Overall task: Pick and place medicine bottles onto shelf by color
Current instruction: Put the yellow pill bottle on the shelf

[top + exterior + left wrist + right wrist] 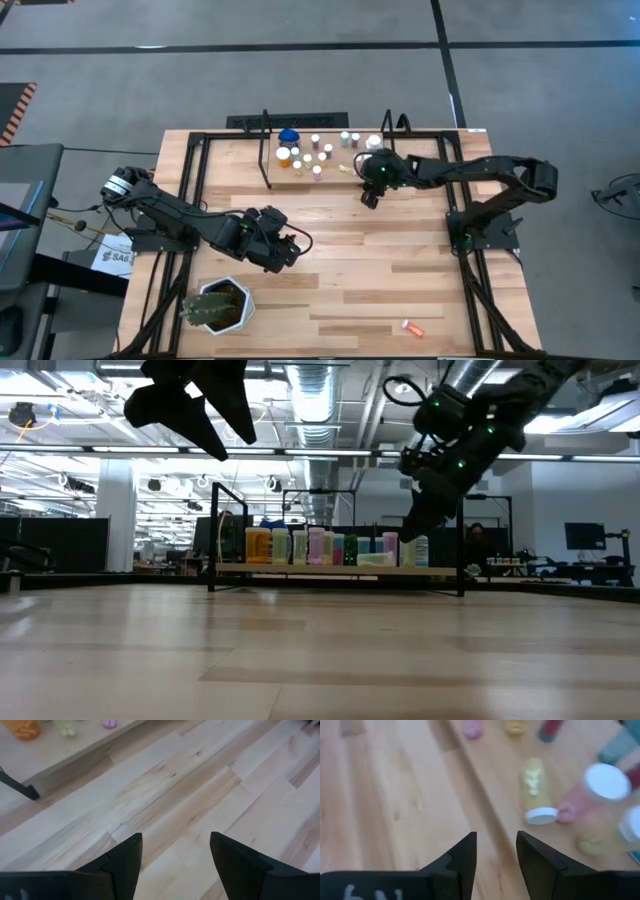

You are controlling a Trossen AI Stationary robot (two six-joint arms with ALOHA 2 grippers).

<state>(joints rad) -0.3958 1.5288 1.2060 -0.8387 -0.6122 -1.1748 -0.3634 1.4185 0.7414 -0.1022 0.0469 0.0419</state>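
Evidently the right gripper (496, 857) is hovering at the front edge of the shelf (345, 178), its two dark fingers standing a little apart with nothing between them; it is carrying no bottle. Just beyond its tips, a yellow bottle with a white cap (536, 790) is lying on its side on the plank, tipped over rather than standing, and a pink bottle (597, 787) is touching its cap end. Farther along the plank, the other medicine bottles (318, 150) are standing in a loose cluster, with an orange one (284, 155) and a blue-lidded one (289, 135) sitting at the left end; the low view is showing them as a row running orange, yellow, pink, then greenish and blue.

The left gripper (283, 250) is waiting well apart over the middle of the table (400, 290), fingers spread and empty.

Most of the work is looking done. One small orange-and-pink bottle (412, 327) is lying alone near the table's front edge, far from the shelf, and probably needs fetching. The toppled yellow bottle may also want righting.
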